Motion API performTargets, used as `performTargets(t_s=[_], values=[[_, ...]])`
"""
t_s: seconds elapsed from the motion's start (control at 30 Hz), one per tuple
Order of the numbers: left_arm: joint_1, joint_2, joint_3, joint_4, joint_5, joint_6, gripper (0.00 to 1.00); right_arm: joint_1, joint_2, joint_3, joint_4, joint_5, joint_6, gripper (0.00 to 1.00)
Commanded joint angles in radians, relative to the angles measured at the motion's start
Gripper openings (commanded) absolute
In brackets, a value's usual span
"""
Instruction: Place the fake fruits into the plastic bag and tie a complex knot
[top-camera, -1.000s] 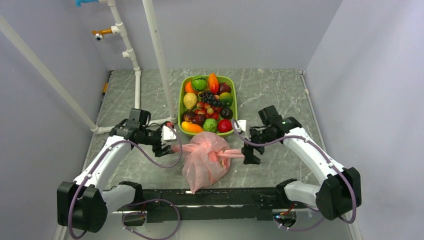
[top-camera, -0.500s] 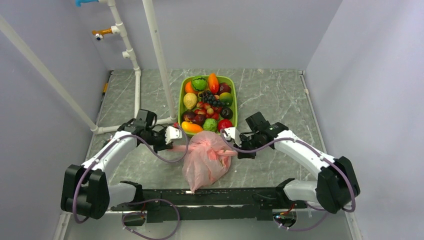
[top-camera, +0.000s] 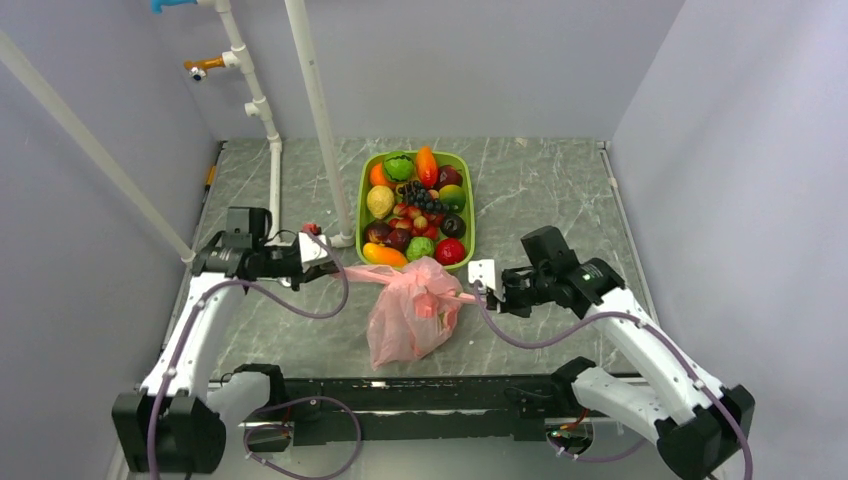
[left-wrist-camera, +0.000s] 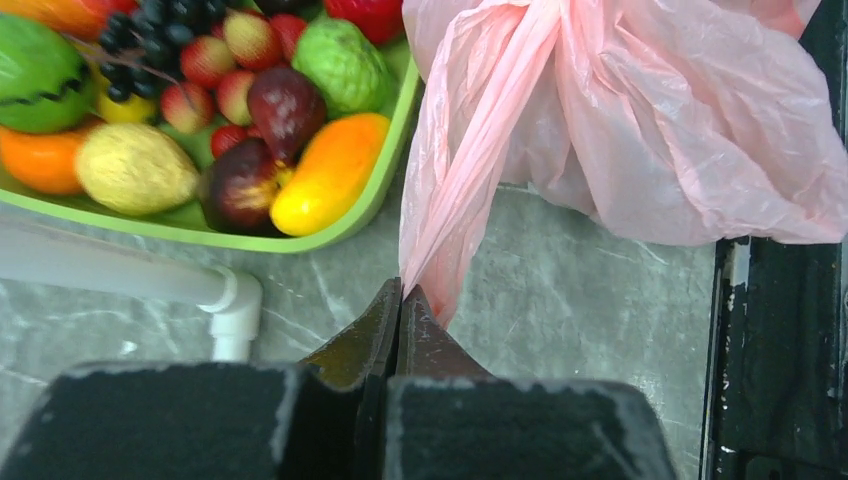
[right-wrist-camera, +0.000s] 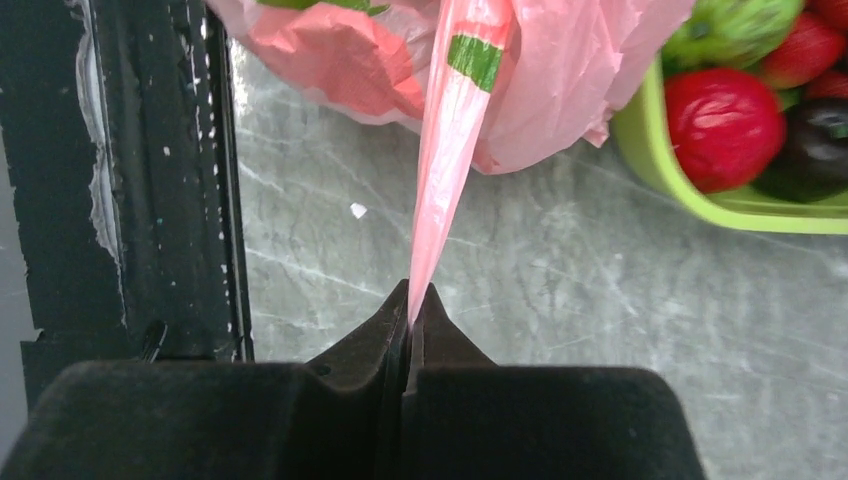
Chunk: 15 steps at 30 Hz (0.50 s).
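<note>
The pink plastic bag (top-camera: 408, 318) lies bulging on the table just in front of the tray, with something green showing through it in the right wrist view. Its handles are bunched into a knot (top-camera: 432, 285) on top, and two ends stretch out sideways. My left gripper (top-camera: 338, 264) is shut on the left end (left-wrist-camera: 450, 210). My right gripper (top-camera: 480, 296) is shut on the right end (right-wrist-camera: 440, 170). Both ends are pulled taut. Many fake fruits (top-camera: 415, 205) fill the lime-green tray (top-camera: 466, 215) behind the bag.
White pipes (top-camera: 320, 120) stand at the back left, with an elbow (left-wrist-camera: 235, 305) close to my left gripper. A black rail (top-camera: 420, 395) runs along the near table edge, just in front of the bag. Grey walls close in both sides.
Both grippers moved in from open, shut on the bag's two ends, then rose a little. The ends now stretch taut and the bag has shifted slightly.
</note>
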Motion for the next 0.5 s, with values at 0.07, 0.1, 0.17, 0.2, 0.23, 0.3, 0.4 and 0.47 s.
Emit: performTargets(t_s=[0.07,0.1,0.17,0.2,0.23,0.3,0.4,0.47], values=[[0.073,0.2,-0.055,0.174,-0.31,0.153,0.0,-0.038,0.119,-0.124,-0.178,0.199,-0.079,0.0],[0.074,0.227,-0.065,0.193,-0.324,0.168,0.0,-0.038,0.14,-0.132,-0.161,0.19,-0.084,0.0],[0.072,0.254,-0.078,0.222,-0.323,0.174,0.0,-0.04,0.2,-0.142,-0.122,0.158,-0.085,0.0],[0.067,0.261,-0.075,0.215,-0.313,0.172,0.0,-0.039,0.226,-0.145,-0.097,0.151,-0.078,0.0],[0.061,0.262,-0.071,0.2,-0.302,0.168,0.0,-0.039,0.246,-0.144,-0.074,0.141,-0.071,0.0],[0.047,0.238,-0.082,0.176,-0.285,0.17,0.0,-0.041,0.27,-0.145,-0.014,0.132,-0.051,0.0],[0.035,0.166,-0.114,0.159,-0.272,0.154,0.0,-0.047,0.267,-0.148,0.057,0.137,-0.008,0.0],[0.036,0.123,-0.127,0.141,-0.262,0.125,0.0,-0.052,0.256,-0.15,0.097,0.16,0.025,0.0]])
